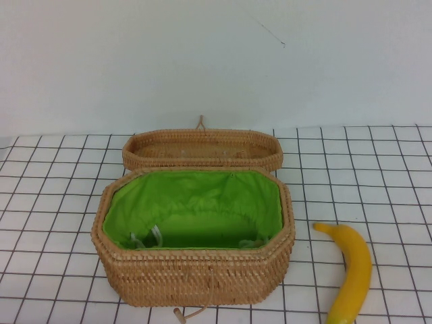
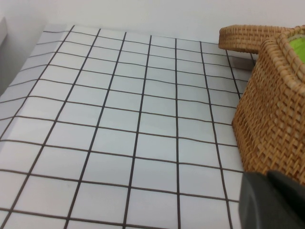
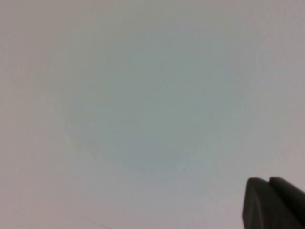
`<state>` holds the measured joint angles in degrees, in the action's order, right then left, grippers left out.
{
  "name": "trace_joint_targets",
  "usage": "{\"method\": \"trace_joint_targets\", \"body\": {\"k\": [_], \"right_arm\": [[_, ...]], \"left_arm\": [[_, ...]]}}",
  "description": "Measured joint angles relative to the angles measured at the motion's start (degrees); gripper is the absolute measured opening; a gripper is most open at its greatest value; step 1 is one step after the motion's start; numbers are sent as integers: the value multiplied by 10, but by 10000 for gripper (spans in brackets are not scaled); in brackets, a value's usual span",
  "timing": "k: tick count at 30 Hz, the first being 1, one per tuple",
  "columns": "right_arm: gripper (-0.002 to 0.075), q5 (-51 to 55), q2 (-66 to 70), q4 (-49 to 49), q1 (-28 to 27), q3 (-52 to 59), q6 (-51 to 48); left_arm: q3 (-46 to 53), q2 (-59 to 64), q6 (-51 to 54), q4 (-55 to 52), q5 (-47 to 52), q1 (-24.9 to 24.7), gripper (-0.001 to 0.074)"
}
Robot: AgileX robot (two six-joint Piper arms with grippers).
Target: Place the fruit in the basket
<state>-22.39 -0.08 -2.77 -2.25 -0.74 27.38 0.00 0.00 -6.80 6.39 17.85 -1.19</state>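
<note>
The yellow banana [image 1: 352, 270] lies on the gridded table right of the basket, stem tip pointing toward the basket. The deep wicker basket [image 1: 196, 273] with green lining stands open and empty at centre front. It also shows in the left wrist view [image 2: 276, 119]. My left gripper [image 2: 267, 175] is shut and empty, high above the table. My right gripper [image 3: 268, 180] is shut and empty, facing a blank pale surface; no task object shows there. Neither arm shows in the high view.
The shallow unlined wicker lid [image 1: 202, 150] lies just behind the basket and also shows in the left wrist view [image 2: 243, 37]. A cord loop [image 1: 192, 314] hangs at the basket's front. A white wall stands behind the gridded table [image 1: 54, 202].
</note>
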Motion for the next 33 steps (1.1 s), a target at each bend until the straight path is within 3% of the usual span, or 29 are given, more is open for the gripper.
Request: {"method": "trace_joint_targets", "body": {"k": [5, 10, 14, 18, 23, 33], "right_arm": [[-3, 190, 1, -22, 0, -135, 17], [-3, 408, 107, -48, 0, -265, -67], [-3, 445, 188, -58, 0, -335, -154], [-3, 441, 219, 44, 0, -390, -171], [-3, 570, 310, 150, 7, -440, -350], [-1, 746, 571, 286, 37, -514, -445]], "left_arm": [[0, 0, 0, 0, 0, 0, -2], [0, 0, 0, 0, 0, 0, -3], [0, 0, 0, 0, 0, 0, -2], [0, 0, 0, 0, 0, 0, -2], [0, 0, 0, 0, 0, 0, -2], [0, 0, 0, 0, 0, 0, -3]]}}
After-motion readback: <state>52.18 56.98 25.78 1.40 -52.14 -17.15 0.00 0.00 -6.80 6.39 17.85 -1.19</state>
